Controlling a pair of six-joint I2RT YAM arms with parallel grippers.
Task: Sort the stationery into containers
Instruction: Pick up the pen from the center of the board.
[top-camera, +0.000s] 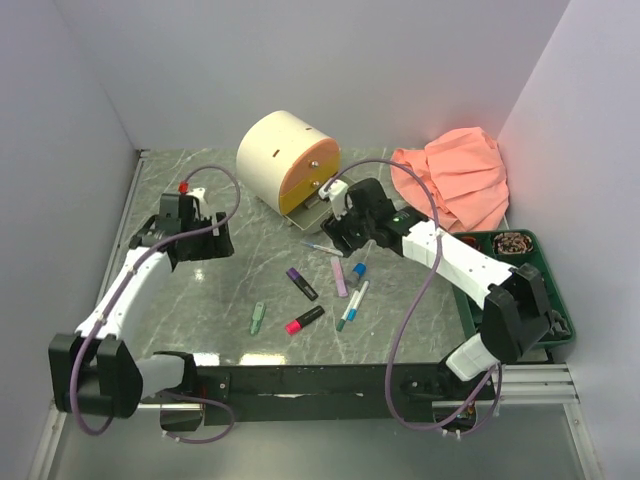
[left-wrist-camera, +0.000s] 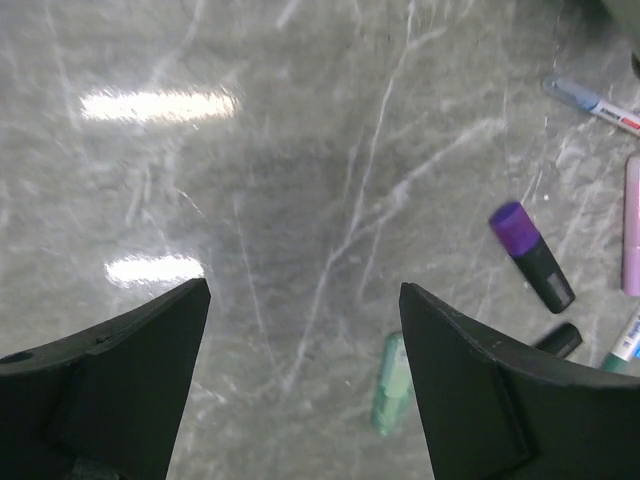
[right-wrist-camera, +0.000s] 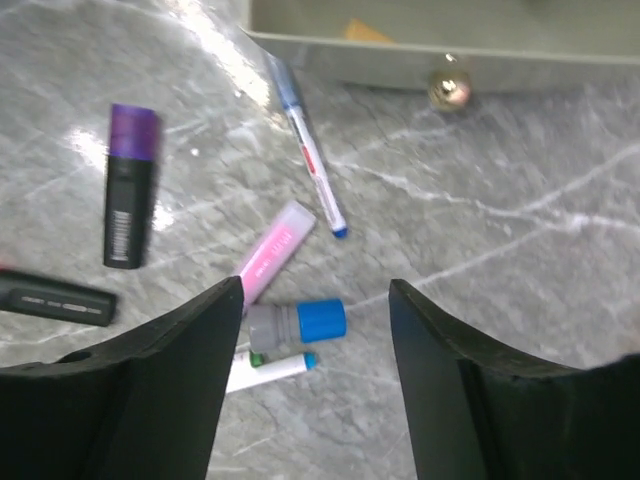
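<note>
The cream drum cabinet (top-camera: 275, 150) stands at the back, with a peach drawer (top-camera: 308, 166) and a yellow drawer (top-camera: 303, 197). A lower drawer (top-camera: 316, 213) is pulled out; in the right wrist view its front (right-wrist-camera: 520, 68) carries a knob (right-wrist-camera: 449, 86), with a tan piece (right-wrist-camera: 365, 32) inside. My right gripper (right-wrist-camera: 315, 285) is open just in front of it, above a blue-capped highlighter (right-wrist-camera: 297, 324), a pink-lilac marker (right-wrist-camera: 274, 250), a thin pen (right-wrist-camera: 310, 155) and a purple highlighter (right-wrist-camera: 130, 200). My left gripper (left-wrist-camera: 303, 290) is open over bare table, left of a green piece (left-wrist-camera: 392, 397).
A pink-black highlighter (top-camera: 304, 320) and white pens (top-camera: 353, 305) lie near the front of the marble table. A peach cloth (top-camera: 455, 180) lies at the back right. A dark green tray (top-camera: 536, 236) sits at the right under my right arm. White walls close in the table.
</note>
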